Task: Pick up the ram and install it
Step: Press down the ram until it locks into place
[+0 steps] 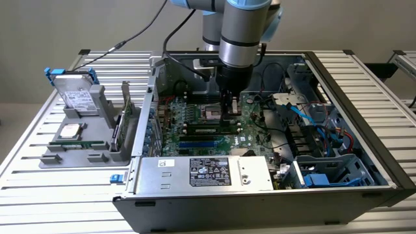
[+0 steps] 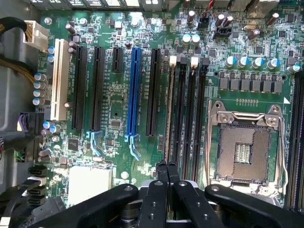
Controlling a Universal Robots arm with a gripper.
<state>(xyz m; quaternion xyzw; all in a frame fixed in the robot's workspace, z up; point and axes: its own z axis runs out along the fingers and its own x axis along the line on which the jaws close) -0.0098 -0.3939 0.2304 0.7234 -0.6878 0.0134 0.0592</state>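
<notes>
The ram (image 2: 167, 107) is sitting edge-on in a motherboard (image 2: 114, 118) slot; the gripper (image 2: 166, 167), fingers closed and empty, is pressing down over it.

The scene holds one open computer case (image 1: 364, 161), one motherboard (image 2: 118, 109) with one empty processor socket (image 2: 245, 151), one grey holder (image 1: 97, 146), one hard drive (image 1: 77, 97), one processor chip (image 1: 69, 130) and one arm's gripper (image 2: 166, 168).

Silver-grey cylindrical arm segment (image 1: 238, 36) with pale blue joint cap at its top and dark band below, black wrist block beneath, black cables looping behind, slim black gripper (image 1: 229, 113), matte black jaws, black linkage arms with round pivot screws (image 2: 124, 188)
</notes>
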